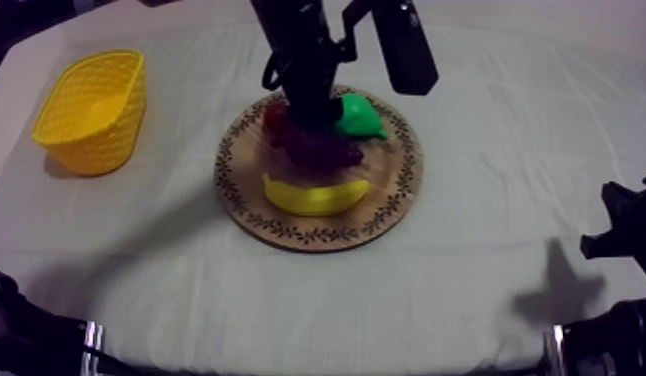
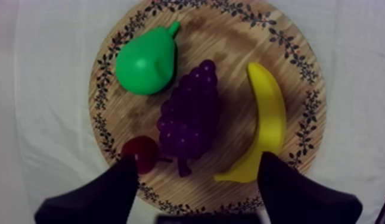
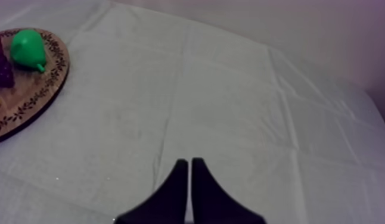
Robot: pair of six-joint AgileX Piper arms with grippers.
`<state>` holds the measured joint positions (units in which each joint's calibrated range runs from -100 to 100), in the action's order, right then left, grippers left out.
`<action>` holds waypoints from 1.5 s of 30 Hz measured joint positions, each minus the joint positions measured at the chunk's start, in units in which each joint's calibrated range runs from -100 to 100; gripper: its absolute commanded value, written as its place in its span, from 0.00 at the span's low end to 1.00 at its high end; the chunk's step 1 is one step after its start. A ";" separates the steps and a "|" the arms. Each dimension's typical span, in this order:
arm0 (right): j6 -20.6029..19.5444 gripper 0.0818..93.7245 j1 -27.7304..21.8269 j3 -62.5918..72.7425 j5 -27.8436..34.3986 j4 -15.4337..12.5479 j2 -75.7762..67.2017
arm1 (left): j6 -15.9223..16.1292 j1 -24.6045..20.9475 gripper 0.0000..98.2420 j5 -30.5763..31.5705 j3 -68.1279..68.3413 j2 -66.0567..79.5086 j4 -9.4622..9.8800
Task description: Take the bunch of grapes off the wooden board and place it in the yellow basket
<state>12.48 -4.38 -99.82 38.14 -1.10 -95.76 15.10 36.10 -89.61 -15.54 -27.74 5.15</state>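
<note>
Top view: camera sits high over the table's near edge, tilted down and away across the cloth (image 1: 467, 290). It takes in the whole wooden board (image 1: 317, 236) at mid-table and the yellow basket (image 1: 97, 140) off to the left. Wide and distant.

Left wrist view: looks straight down on the board from close above, rim nearly whole.

Right wrist view: low over the cloth, off to the board's side, facing along the table toward its far edge.

Shared by all three: the board and the pear (image 2: 144, 62) on it.
</note>
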 measured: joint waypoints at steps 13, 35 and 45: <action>0.00 0.00 0.00 0.00 0.00 0.00 0.00 | 0.41 -0.70 0.84 1.57 -2.41 -7.95 -0.50; 0.00 0.00 0.00 0.00 0.00 0.00 0.00 | 2.05 -2.93 0.82 1.80 -11.44 -22.86 -2.02; 0.00 0.00 0.00 0.00 0.00 0.00 0.00 | 0.72 -2.94 0.49 1.86 -14.71 -26.61 -2.14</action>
<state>12.48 -4.38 -99.82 38.14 -1.10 -95.76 15.82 33.16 -87.75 -30.25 -54.35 3.02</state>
